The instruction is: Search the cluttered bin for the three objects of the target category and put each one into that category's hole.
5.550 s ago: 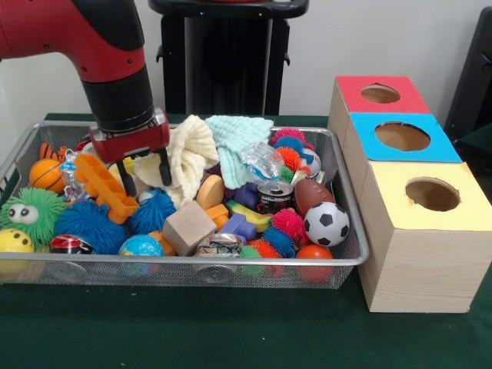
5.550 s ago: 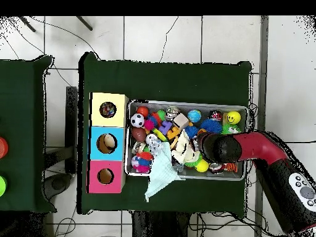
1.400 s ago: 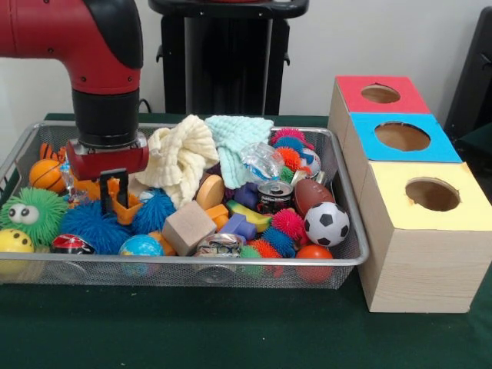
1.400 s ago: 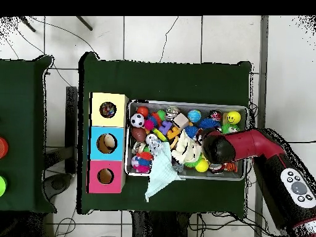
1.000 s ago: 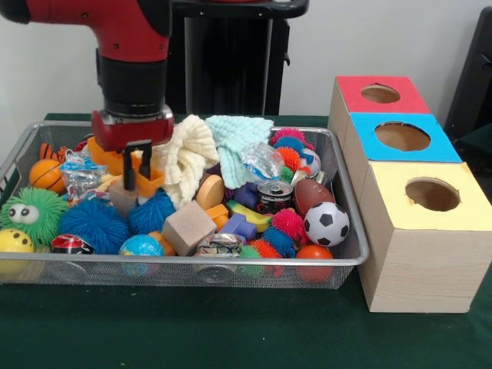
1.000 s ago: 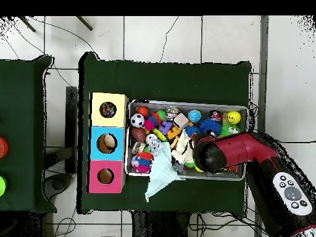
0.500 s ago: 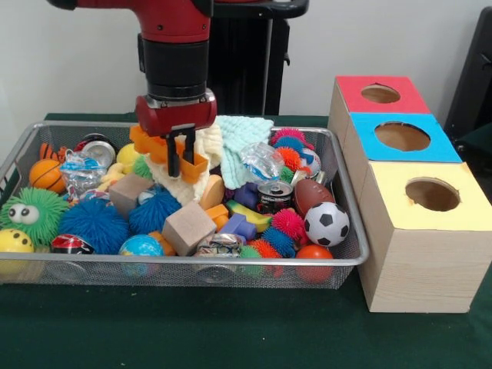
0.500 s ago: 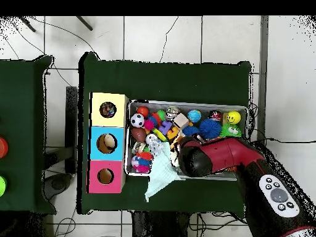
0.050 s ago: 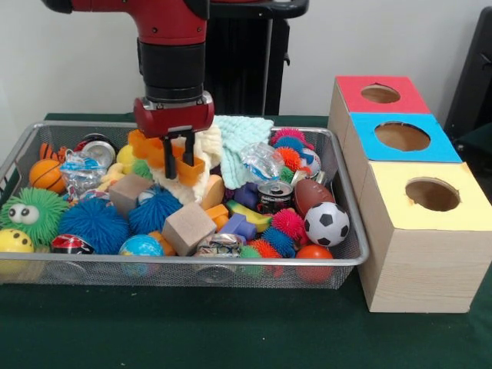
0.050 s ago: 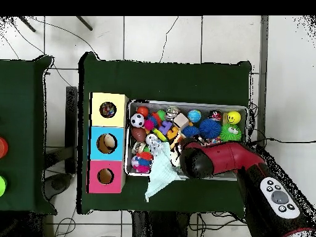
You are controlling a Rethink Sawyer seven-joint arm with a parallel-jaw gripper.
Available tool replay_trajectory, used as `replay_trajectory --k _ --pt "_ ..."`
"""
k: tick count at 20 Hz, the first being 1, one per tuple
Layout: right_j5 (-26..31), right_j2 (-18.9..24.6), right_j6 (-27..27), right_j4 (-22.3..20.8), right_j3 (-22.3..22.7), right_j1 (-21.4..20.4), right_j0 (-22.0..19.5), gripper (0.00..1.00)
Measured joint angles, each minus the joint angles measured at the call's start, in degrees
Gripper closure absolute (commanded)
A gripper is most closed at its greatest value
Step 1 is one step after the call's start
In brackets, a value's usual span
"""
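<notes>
My gripper (image 9: 175, 160) is shut on an orange plastic block (image 9: 164, 156) and holds it lifted above the cream cloth (image 9: 191, 183) in the wire bin (image 9: 231, 263). Seen from overhead, the arm's end (image 10: 196, 162) covers the block and the fingers. Three boxes stand beside the bin: red-topped (image 9: 380, 94), blue-topped (image 9: 401, 137) and yellow-topped (image 9: 430, 195), each with a round hole. In the overhead view they appear as yellow (image 10: 108, 110), blue (image 10: 107, 143) and red (image 10: 105, 176).
The bin (image 10: 187, 105) is packed with toys: a soccer ball (image 9: 326, 223), a toy football (image 9: 311, 193), a can (image 9: 274, 196), wooden cubes (image 9: 187, 227), blue spiky balls (image 9: 92, 224), a green fuzzy creature (image 9: 31, 214) and a mint cloth (image 9: 240, 135) draped over the far rim.
Since 5.5 s ago the gripper shut on the orange block at the bin's left, lifted it and carried it rightward over the cream cloth. In the last half second it barely moved.
</notes>
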Motion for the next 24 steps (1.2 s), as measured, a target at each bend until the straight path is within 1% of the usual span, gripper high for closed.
replay_trajectory --k 7,11,15,20,24 --pt "-0.7 -1.3 0.0 0.6 0.0 0.0 0.0 0.0" --pt "-0.7 -1.2 0.0 1.6 0.0 -0.1 -0.8 0.0" --pt "-0.7 -1.2 0.0 3.2 0.0 -0.6 -3.1 0.0" --pt "-0.7 -1.2 0.0 4.2 0.0 -1.2 -5.4 0.0" --pt "-0.7 -1.3 0.0 5.3 0.0 -1.6 -8.2 0.0"
